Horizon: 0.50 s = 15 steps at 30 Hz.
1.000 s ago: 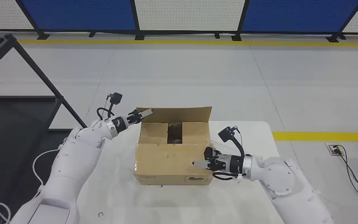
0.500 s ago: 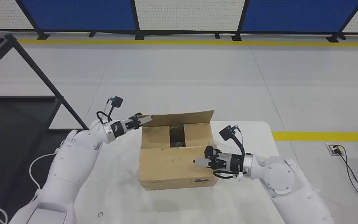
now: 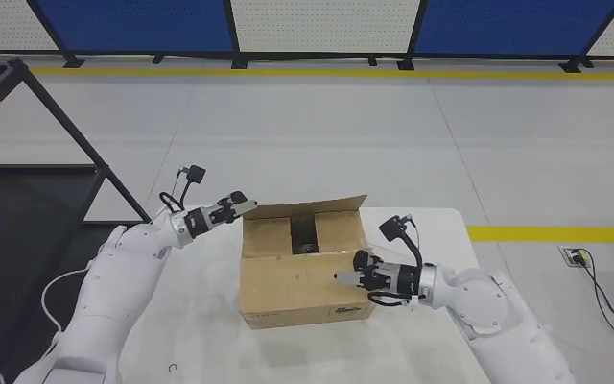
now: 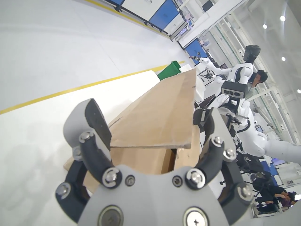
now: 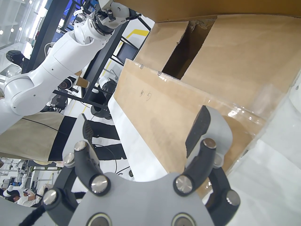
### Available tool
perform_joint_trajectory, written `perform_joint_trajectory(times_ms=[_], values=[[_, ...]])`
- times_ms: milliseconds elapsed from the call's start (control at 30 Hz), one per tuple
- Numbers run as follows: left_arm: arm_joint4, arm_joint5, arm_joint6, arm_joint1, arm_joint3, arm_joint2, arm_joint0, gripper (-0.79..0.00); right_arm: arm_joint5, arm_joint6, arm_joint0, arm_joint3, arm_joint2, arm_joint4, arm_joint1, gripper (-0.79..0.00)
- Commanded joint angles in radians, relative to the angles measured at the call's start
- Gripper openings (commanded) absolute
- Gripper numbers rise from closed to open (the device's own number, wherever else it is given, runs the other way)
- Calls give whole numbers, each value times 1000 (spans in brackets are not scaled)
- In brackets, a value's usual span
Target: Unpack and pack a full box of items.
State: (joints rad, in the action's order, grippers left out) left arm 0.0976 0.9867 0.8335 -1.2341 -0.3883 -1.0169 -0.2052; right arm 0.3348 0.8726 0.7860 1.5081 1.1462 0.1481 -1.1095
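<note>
The left gripper stands wide open with nothing clamped; its own wrist view shows the corner of the raised rear flap of the cardboard box lying between the spread fingers, one pad just beside the flap's edge; whether it touches, I cannot tell. The top view adds that this gripper sits at the flap's back left corner, and that the flap stands up along the box's far side. The right gripper is likewise spread wide and empty; in its wrist view the box's closed near flap, with clear tape along its far edge, shows between and beyond its fingers; from above it lies at the box's front right. That wrist view also looks across the box to the left gripper at the flap's corner.

The box rests mid-table on the white table; its two inner flaps are folded flat, with a dark gap between them; what lies inside is too dark to tell. Around: a black rack left of the table, a paper cup by it; a green bin beyond the table; blue and white partition panels; a yellow floor line.
</note>
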Motion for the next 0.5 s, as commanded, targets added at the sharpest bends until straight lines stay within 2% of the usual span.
perform_joint_trajectory(times_ms=[0, 267, 467], values=[[28, -7, 7, 10, -39, -1, -16, 0, -2, 1, -4, -3, -1, -1, 0, 0], [154, -79, 79, 49, -202, 6, -81, 0, 0, -8, -12, -17, 0, -11, 0, 0], [207, -131, 131, 72, -279, 26, -112, 0, 7, -20, -2, -16, 15, -17, 4, 0]])
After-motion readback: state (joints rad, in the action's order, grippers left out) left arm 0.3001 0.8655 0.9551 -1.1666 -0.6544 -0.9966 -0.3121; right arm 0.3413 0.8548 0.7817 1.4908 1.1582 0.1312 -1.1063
